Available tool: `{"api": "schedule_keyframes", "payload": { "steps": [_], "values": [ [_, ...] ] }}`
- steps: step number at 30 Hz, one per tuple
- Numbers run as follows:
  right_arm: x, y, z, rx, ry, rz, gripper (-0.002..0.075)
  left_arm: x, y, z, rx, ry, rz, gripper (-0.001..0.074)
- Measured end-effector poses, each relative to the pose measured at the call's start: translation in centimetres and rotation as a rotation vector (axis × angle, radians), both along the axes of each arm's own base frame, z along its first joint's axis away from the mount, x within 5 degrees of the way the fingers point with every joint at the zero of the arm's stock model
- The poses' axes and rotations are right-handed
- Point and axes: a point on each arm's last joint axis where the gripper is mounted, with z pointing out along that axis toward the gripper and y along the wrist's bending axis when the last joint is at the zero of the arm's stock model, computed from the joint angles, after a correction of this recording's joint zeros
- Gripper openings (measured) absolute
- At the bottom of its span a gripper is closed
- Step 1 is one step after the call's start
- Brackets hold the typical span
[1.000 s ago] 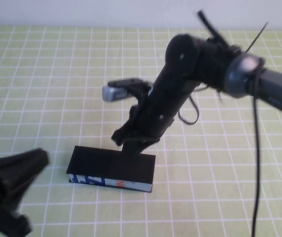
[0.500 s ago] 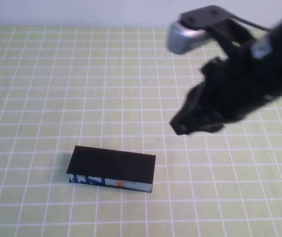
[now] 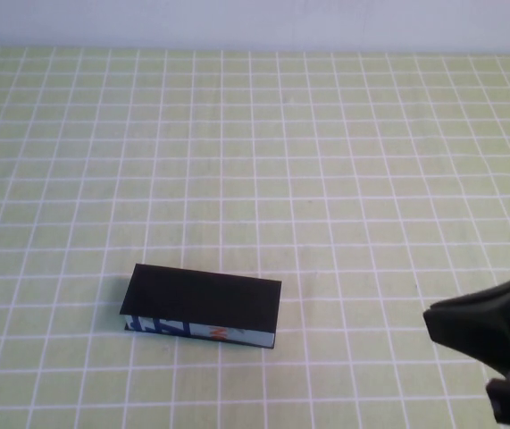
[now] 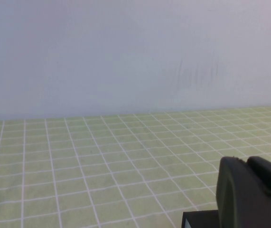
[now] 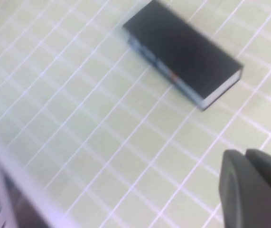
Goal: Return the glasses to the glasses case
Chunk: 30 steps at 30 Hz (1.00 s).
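Note:
The glasses case [image 3: 203, 304] lies shut on the green checked cloth, lid flat, its blue, white and orange printed side facing the front. It also shows in the right wrist view [image 5: 182, 52]. The glasses are not in view. My right gripper [image 3: 442, 320] is at the front right edge of the high view, well to the right of the case, with its fingers together and empty; it shows in its own view too [image 5: 244, 154]. My left gripper [image 4: 246, 161] is out of the high view, fingers together and empty, facing the back wall.
The green cloth with white grid lines [image 3: 255, 161] covers the table up to a pale wall [image 4: 135, 52] at the back. A dark corner [image 4: 199, 221] shows beside the left fingers; I cannot tell what it is.
The right arm has pulled back from above the case to the front right corner of the high view. The left arm has left the high view. The case has not moved.

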Motion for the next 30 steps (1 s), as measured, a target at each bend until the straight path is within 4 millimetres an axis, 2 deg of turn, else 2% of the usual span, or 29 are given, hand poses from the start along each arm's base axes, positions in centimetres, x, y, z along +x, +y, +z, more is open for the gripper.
{"api": "schedule_keyframes", "payload": {
  "steps": [6,9,13,24,30],
  "values": [
    [-2.0,-2.3,-4.3,0.171,-0.143,-0.137,-0.0011,0.0,0.0,0.0,0.000,0.001,0.000,-0.0002],
    [-3.3,-3.2,-6.2,0.270,-0.124,-0.184,-0.0011,0.0,0.0,0.0,0.000,0.001,0.000,-0.0002],
    [-4.2,-3.9,-8.4,0.292,-0.108,-0.207,-0.0011,0.0,0.0,0.0,0.000,0.001,0.000,-0.0002],
    [-3.7,-5.1,-11.0,0.192,-0.302,-0.251,-0.0011,0.0,0.1,0.0,-0.001,-0.001,0.012,-0.0002],
    [-3.4,-8.2,-13.5,0.191,-0.426,-0.542,-0.0011,0.0,0.1,0.0,-0.002,-0.003,0.014,-0.0002]
  ]
}}
